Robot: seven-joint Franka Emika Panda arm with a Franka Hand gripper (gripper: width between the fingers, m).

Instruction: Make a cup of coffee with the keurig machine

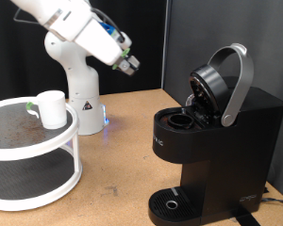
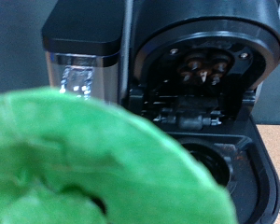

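Observation:
The keurig machine (image 1: 212,132) stands at the exterior view's right, black with a silver-grey handle. Its lid is raised and the pod chamber (image 1: 179,121) is open. The wrist view looks into the open head (image 2: 201,70) and chamber (image 2: 210,161). My gripper (image 1: 129,65) hangs in the air to the exterior view's left of the machine, well apart from it. Blurred green tape on the gripper fills the wrist view's foreground right at the hand and hides the fingers. The white cup (image 1: 52,108) stands on the round shelf's top tier.
A white two-tier round shelf (image 1: 33,155) stands at the exterior view's left, and a small bright green piece is on the cup's handle. The arm's base (image 1: 83,105) stands behind it. The machine's drip tray (image 1: 172,202) is bare. The table is wooden.

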